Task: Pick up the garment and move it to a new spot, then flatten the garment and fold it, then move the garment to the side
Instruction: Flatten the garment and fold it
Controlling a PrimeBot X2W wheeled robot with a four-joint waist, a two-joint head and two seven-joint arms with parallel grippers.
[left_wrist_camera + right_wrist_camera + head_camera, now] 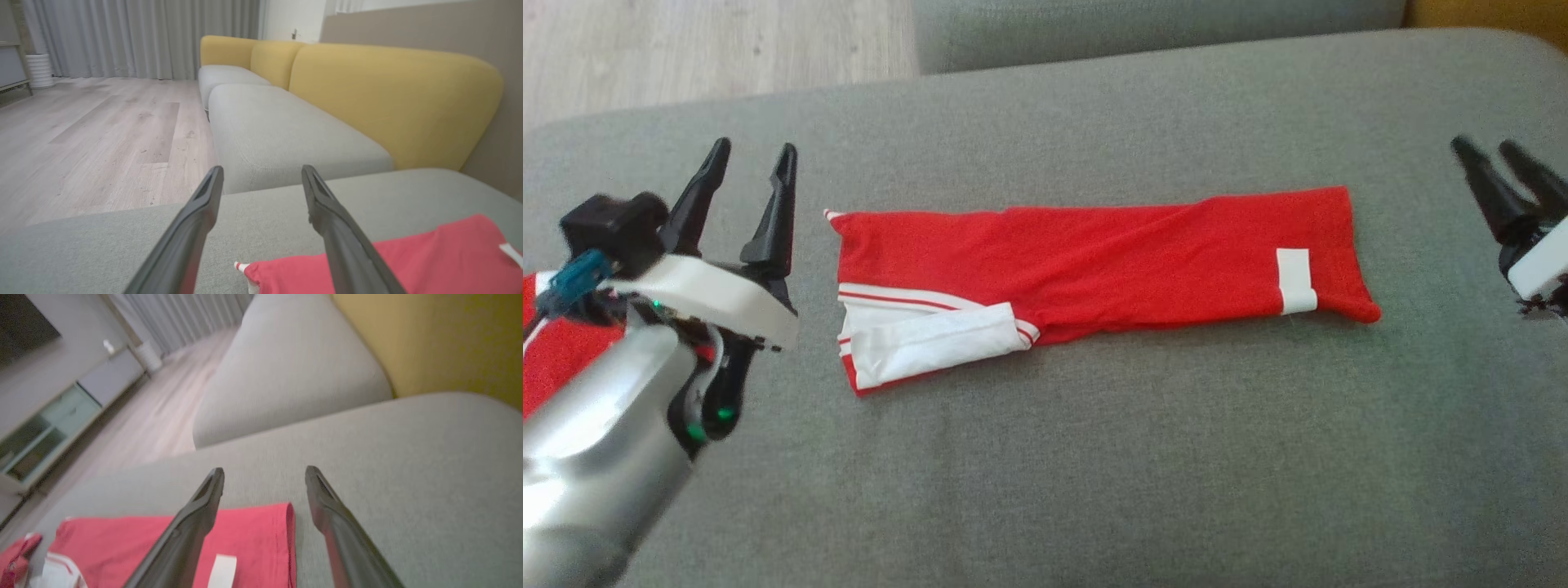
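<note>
The garment (pixel 1094 261) is red with white trim and lies folded into a long strip across the grey cushion (pixel 1094 457). A white sleeve is tucked at its left end and a white label sits near its right end. My left gripper (pixel 754 151) hovers open just left of the garment's left end, holding nothing. My right gripper (pixel 1490 147) is open off the garment's right end, also empty. In the left wrist view the garment (pixel 441 257) lies low at the right of my left gripper (pixel 261 169). The right wrist view shows the garment (pixel 253 531) low at the left of my right gripper (pixel 264 469).
More red cloth (pixel 556 343) lies at the far left, partly behind my left arm. A second grey cushion (pixel 278 126) with yellow backrests (pixel 388 94) continues beyond. Wooden floor (pixel 90 134) lies off the cushion's far edge. A cabinet (pixel 53 416) stands by the wall.
</note>
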